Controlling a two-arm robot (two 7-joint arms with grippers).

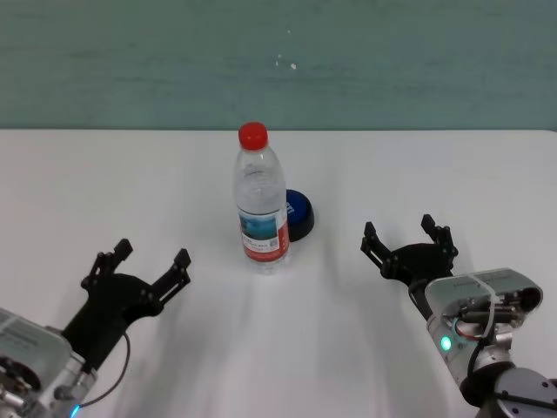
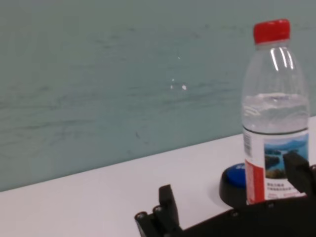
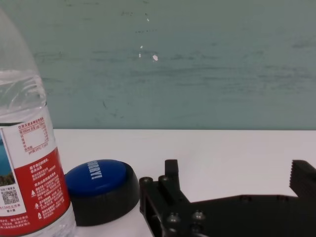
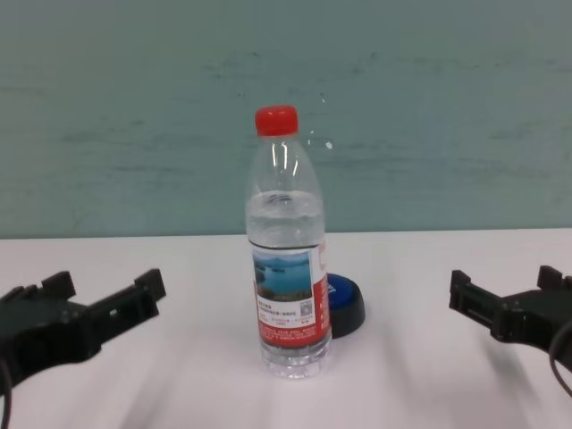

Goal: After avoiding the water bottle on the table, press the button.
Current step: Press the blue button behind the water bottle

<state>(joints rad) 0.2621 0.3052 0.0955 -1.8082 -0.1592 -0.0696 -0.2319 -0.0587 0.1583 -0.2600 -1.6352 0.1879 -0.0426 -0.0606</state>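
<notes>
The water bottle (image 1: pixel 261 209) hides perhaps half of the button (image 1: pixel 299 214).

water bottle (image 1: pixel 260 204) mid-table (image 1: pixel 104 192) | button (image 1: pixel 300 214) just behind-right | pincers flank, well apart

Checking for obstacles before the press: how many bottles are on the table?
1. The bottle stands upright mid-table, directly in front of the button, partly hiding it. Nothing suggests another is hidden.
</notes>
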